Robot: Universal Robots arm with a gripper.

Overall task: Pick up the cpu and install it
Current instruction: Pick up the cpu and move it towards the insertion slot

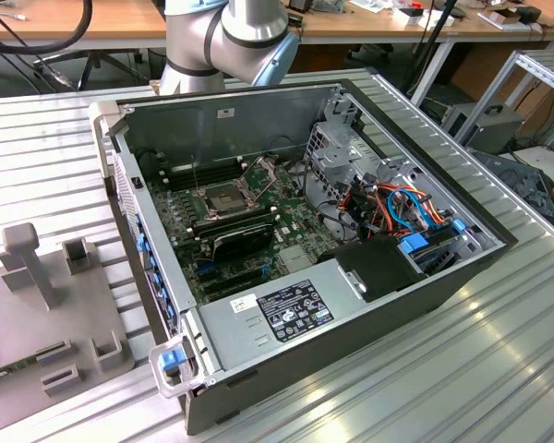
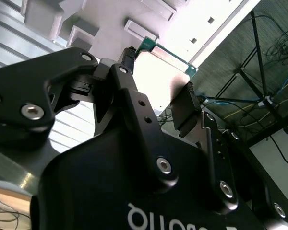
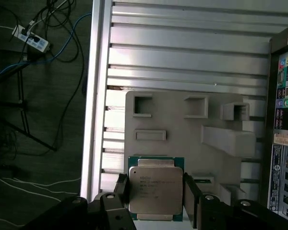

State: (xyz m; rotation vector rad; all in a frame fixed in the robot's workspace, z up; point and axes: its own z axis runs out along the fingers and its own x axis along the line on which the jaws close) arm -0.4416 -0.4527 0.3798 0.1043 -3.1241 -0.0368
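Observation:
The cpu point(image 3: 156, 189), a flat square chip with a dull silver top and green edge, sits between my gripper's point(image 3: 156, 196) two black fingers point(image 3: 122, 191), which are shut on its opposite sides. In the second wrist view the cpu point(image 2: 163, 72) is seen from beside the gripper point(image 2: 158, 85), clamped by the fingers point(image 2: 186, 109). It hangs above the grey fixture plate point(image 3: 182, 129). The open dark socket point(image 1: 223, 197) with its raised metal frame lies on the motherboard point(image 1: 258, 231) inside the computer case.
The open computer case point(image 1: 425, 286) lies on a ribbed aluminium table point(image 1: 499, 369), with cables and a drive bay at the exterior view's right. The grey fixture plate point(image 1: 37, 305) with raised blocks lies at the exterior view's left. My arm point(image 1: 231, 37) rises behind the case.

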